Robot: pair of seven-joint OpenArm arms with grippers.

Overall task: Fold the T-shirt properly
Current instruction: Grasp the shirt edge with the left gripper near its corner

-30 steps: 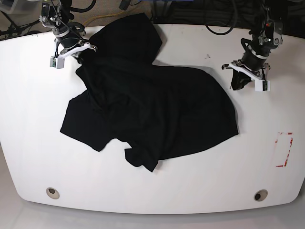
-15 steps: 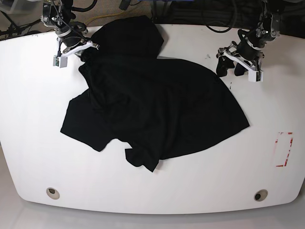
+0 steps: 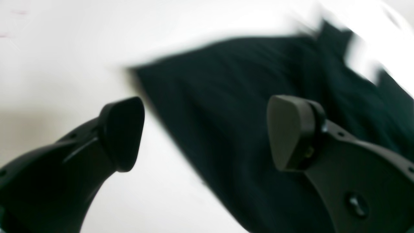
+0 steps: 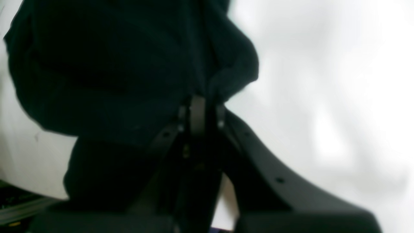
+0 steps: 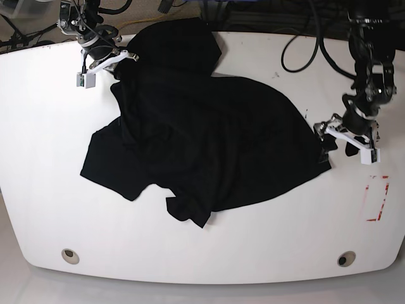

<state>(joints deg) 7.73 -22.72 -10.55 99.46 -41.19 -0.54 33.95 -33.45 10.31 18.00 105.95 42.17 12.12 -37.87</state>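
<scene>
A large black T-shirt lies rumpled and partly folded on a white table, its long stretch running from beneath the right gripper across toward the left gripper; the right one is clenched on a gathered bunch of cloth near the shirt's far edge

The left gripper is the nearer to the shirt's outer corner, its jaws spread wide with nothing between them; from it, most of the shirt lies toward the right gripper, and the corner sits just beside it, on the near side. The coming move probably turns on bringing those jaws over that corner

The shirt's straight side edge runs from the corner toward the far side of the table. Bare white table lies outward of the left gripper and on the near side beyond the corner, leaving room to approach
</scene>
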